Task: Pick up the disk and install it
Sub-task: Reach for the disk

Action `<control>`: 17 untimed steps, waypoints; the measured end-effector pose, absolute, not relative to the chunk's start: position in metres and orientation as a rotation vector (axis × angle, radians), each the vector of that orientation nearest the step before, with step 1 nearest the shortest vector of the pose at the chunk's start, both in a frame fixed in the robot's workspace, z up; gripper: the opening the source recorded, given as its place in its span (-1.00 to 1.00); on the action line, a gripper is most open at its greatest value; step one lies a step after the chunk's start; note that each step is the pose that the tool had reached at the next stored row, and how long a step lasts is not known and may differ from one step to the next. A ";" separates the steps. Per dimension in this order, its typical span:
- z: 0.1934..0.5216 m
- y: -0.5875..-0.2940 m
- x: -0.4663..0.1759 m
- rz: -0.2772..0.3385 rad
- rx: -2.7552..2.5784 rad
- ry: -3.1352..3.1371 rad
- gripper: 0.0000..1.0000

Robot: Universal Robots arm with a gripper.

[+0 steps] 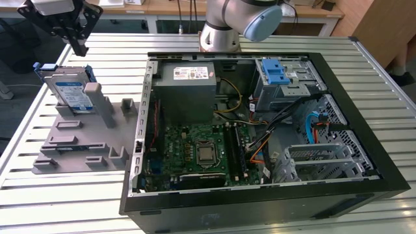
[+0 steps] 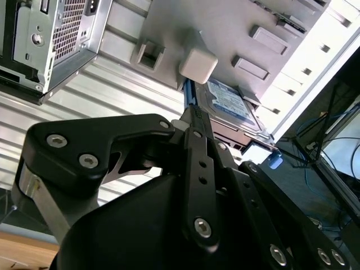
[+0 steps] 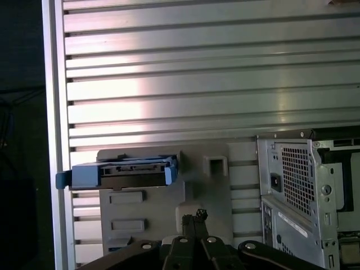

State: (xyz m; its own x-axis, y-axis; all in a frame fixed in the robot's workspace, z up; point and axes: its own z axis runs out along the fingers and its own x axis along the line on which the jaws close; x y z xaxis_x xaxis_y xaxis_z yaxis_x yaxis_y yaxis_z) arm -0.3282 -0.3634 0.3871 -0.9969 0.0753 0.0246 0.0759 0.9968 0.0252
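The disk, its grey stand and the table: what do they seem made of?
The disk: silver-grey sheen suggests a metal body; the blue rails look like plastic. The stand: matte, uniform grey, probably plastic. The table: ribbed slats with bright reflections, likely aluminium.

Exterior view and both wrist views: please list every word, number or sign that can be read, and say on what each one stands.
No text can be read in any view.
Blue-and-white label on the disk: print too small to read.
White sticker on the grey box inside the computer case: too small to read.
Markings on the green circuit board: too small to read.
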 end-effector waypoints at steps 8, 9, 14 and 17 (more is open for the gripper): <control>0.387 -0.362 -0.336 -0.041 -0.118 -3.116 -0.79; 0.387 -0.362 -0.337 -0.041 -0.118 -3.115 -0.79; 0.386 -0.360 -0.343 -0.041 -0.118 -3.116 -0.79; 0.386 -0.360 -0.347 -0.041 -0.118 -3.115 -0.79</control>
State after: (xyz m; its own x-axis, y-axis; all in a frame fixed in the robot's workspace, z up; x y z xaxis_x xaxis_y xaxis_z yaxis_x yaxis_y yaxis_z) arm -0.3466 -0.3596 0.3861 -0.9969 0.0754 0.0246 0.0760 0.9968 0.0252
